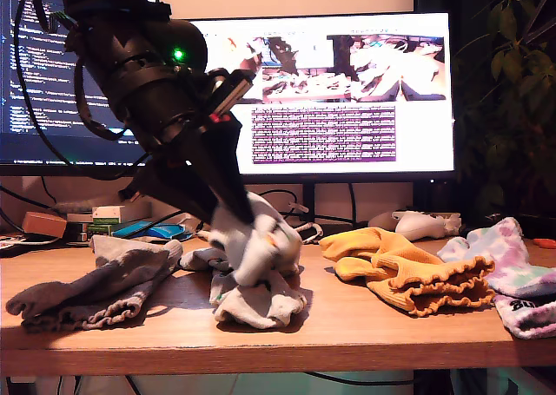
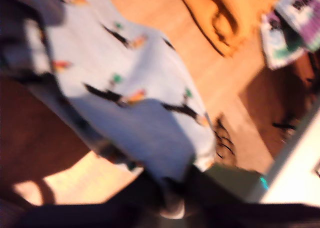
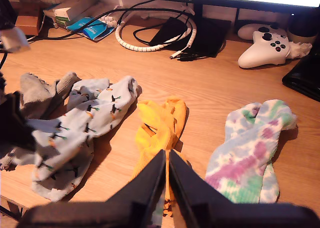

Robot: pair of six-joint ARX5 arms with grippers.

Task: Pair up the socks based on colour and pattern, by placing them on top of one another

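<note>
1. First tool (image 1: pixel 252 252): clamped on one printed sock (image 1: pixel 261 239), pale grey-blue with small figures, lifted off the table (image 1: pixel 347 334); the cloth drapes across the first wrist view.
2. Second printed sock (image 1: pixel 256 304): crumpled on the table directly beneath the held one, the two touching or nearly so.
3. Grey ribbed socks (image 1: pixel 95 286): heaped just beside the printed pair, on the side away from the yellow ones.
4. Mustard-yellow socks (image 1: pixel 408 273): lying together, between the printed pair and the pastel blotched socks (image 1: pixel 512 269).
5. Second tool (image 3: pixel 167 188): jaws drawn narrow, empty, hanging above the yellow socks.
6. Step in hand, by my reading: laying the printed sock on its mate.
7. Next move calls for lowering the held sock squarely over the lower one, then letting go.
</note>
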